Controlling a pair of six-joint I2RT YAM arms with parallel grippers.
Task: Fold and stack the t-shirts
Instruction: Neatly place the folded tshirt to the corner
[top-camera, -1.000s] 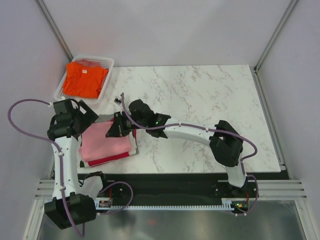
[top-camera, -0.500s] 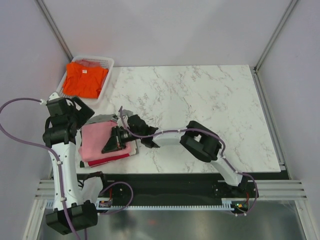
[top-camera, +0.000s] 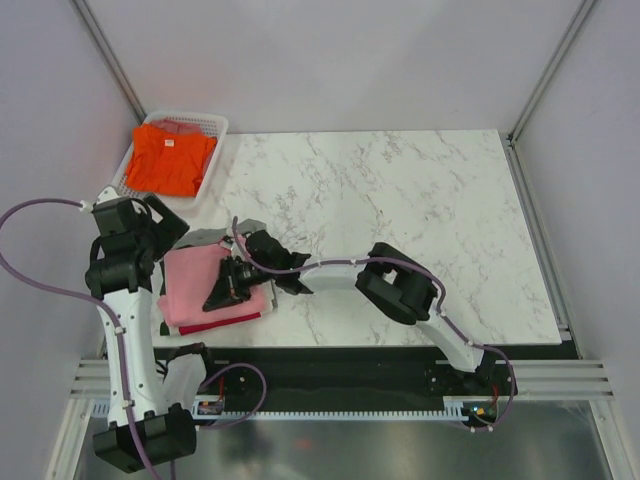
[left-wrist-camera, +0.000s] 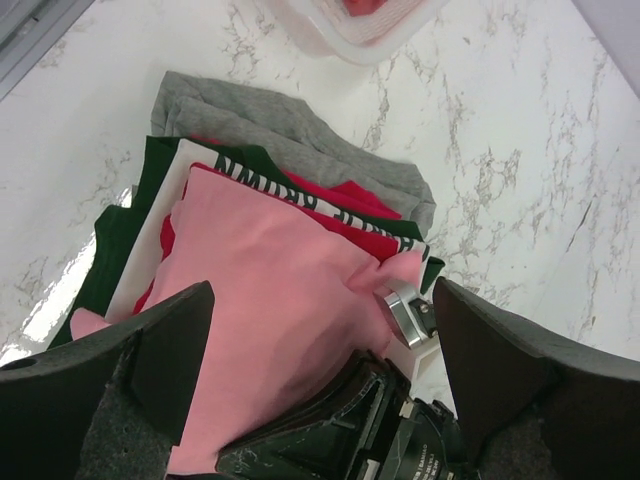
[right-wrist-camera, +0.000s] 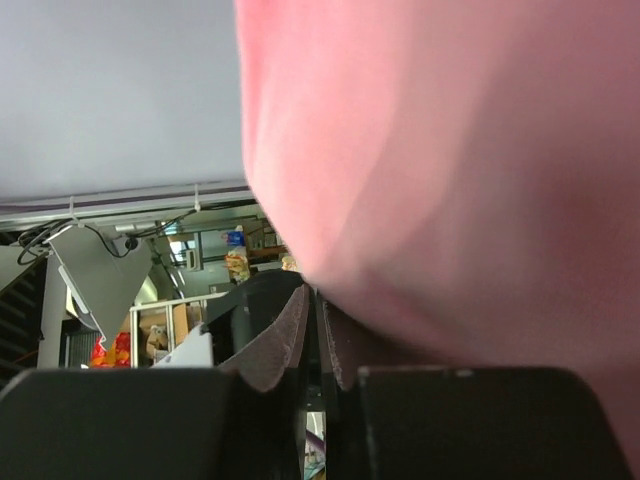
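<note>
The right fingers (top-camera: 222, 290) are closed to a thin slit. In the right wrist view pink cloth comes down exactly where the tips meet, but they are shut on nothing, coming down over the light pink t-shirt (left-wrist-camera: 260, 290) on the pile. The left fingers (top-camera: 168, 225) are spread wide and hold nothing, hanging over the pile with the pink top layer showing between them in their own camera. That pink t-shirt lies folded on top of a stack at the near left of the marble surface (top-camera: 400, 200). Its right corner is rucked up beside the right arm's wrist. Beneath it, stepped out toward the far side, are a red t-shirt (left-wrist-camera: 350, 195), a dark green layer with white lettering (left-wrist-camera: 300, 182), a white edge (left-wrist-camera: 150, 245) and a grey t-shirt (left-wrist-camera: 280, 120) at the bottom. Further out, an orange t-shirt (top-camera: 170, 160) sits unfolded in the white mesh basket (top-camera: 207, 123) at the far left, well apart from the stack. The step in hand looks like seating and squaring the pink t-shirt on the pile. The next move probably calls for parting the right fingers and bringing them down to the top fold. After that the lifted corner needs flattening, and then the orange t-shirt is likely the one to fetch.
</note>
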